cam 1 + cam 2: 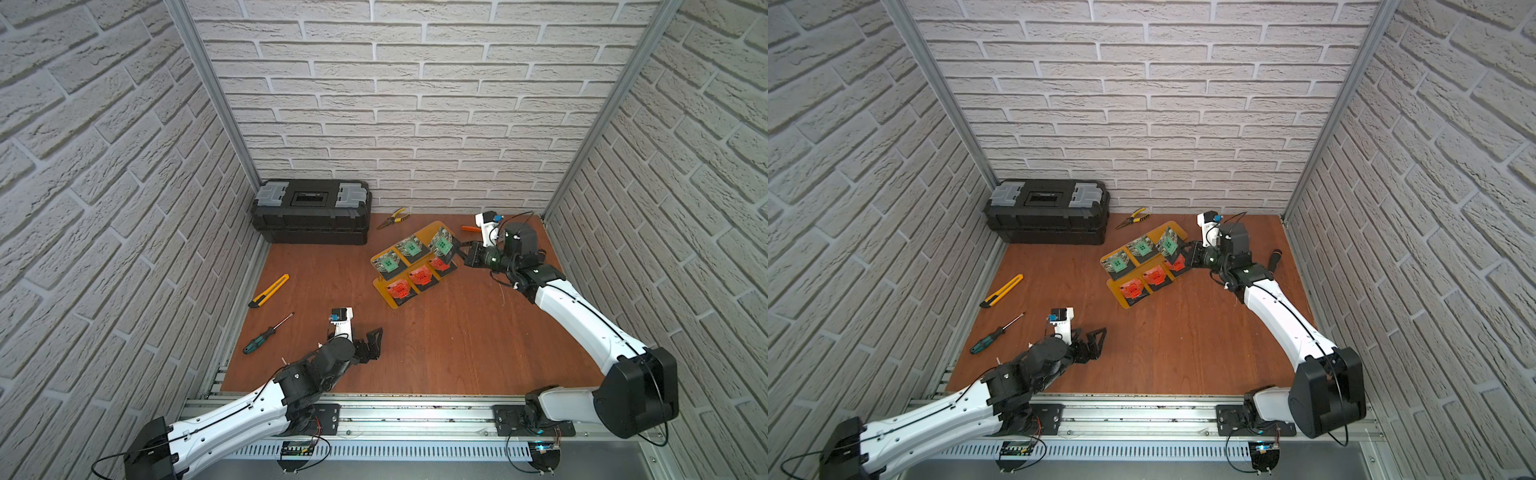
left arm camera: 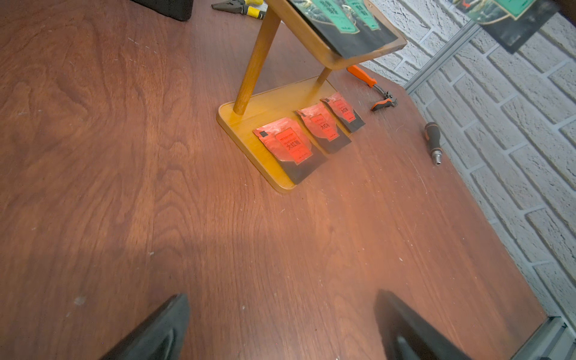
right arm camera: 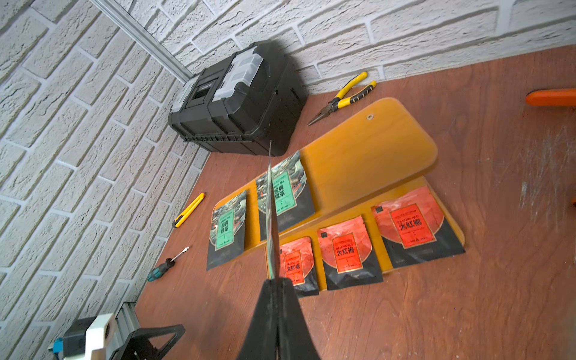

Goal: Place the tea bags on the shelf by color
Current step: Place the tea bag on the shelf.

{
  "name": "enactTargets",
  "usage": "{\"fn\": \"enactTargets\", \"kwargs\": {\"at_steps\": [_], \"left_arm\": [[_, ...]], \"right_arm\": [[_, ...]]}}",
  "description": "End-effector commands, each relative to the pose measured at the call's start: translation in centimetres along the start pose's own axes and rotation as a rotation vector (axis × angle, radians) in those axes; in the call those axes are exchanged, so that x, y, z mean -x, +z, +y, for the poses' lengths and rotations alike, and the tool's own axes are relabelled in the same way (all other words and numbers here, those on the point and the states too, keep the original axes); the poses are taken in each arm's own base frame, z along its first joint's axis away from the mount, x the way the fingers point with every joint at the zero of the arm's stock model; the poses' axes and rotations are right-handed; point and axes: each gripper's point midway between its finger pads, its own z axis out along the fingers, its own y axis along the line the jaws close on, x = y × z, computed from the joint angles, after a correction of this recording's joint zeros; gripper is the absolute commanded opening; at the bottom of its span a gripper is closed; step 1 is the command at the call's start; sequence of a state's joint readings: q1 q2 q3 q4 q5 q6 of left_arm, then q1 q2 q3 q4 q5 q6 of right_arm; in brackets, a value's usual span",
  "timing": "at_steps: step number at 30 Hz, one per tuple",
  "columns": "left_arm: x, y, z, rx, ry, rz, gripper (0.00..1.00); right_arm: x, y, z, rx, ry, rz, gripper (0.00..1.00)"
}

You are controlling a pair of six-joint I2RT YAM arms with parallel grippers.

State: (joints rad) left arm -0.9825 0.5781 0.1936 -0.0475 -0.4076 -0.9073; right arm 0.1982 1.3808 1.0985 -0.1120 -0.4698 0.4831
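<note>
1. I find the toolbox (image 1: 311, 216) in the surface's (image 1: 436, 340) back-left corner, with pliers (image 1: 392, 218) to its right.
2. The shelf (image 3: 374, 156) stands right of those, with 3 tea bags (image 1: 420, 276) on its lower plate and 2 tea bags (image 1: 409, 248) on its upper plate.
3. The knife (image 1: 269, 291) and screwdriver (image 1: 266, 334) lie left.

Open tabletop (image 1: 457, 353) before shelf (image 1: 431, 230), toolbox (image 1: 311, 212) beyond

- The shelf (image 1: 431, 229) is a two-tier amber-yellow stand that stands upright on the table, at a slant to the back wall. Round posts join its two rounded plates.
- The first green tea bag (image 1: 388, 262) and the second green tea bag (image 1: 410, 248) lie flat, side by side, on the upper plate, labels up.
- The third green tea bag (image 3: 271, 199) is pinched at its black end by the right gripper (image 3: 276, 282). It is in the air by the upper plate's bare end.
- The three red tea bags (image 3: 344, 249) lie in a row on the lower plate, labels up, black ends overhanging its front rim.
</note>
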Motion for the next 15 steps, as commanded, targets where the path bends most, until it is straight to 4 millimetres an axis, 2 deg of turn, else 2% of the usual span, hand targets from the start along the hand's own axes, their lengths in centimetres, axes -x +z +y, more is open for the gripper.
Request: {"fn": "enactTargets", "kwargs": {"at_steps": [1,9,15], "left_arm": [[0.1,0.0,0.5,0.011,0.017,-0.019,0.99],[0.1,0.2,0.6,0.021,0.014,-0.024,0.98],[0.0,0.3,0.7,0.025,0.011,-0.023,0.98]], "right_arm": [[2.8,0.6,0.5,0.051,-0.046,-0.045,0.02],[4.9,3.3,-1.3,0.057,-0.026,-0.031,0.03],[5.4,5.4,-2.7,0.061,0.013,-0.017,0.03]]}}
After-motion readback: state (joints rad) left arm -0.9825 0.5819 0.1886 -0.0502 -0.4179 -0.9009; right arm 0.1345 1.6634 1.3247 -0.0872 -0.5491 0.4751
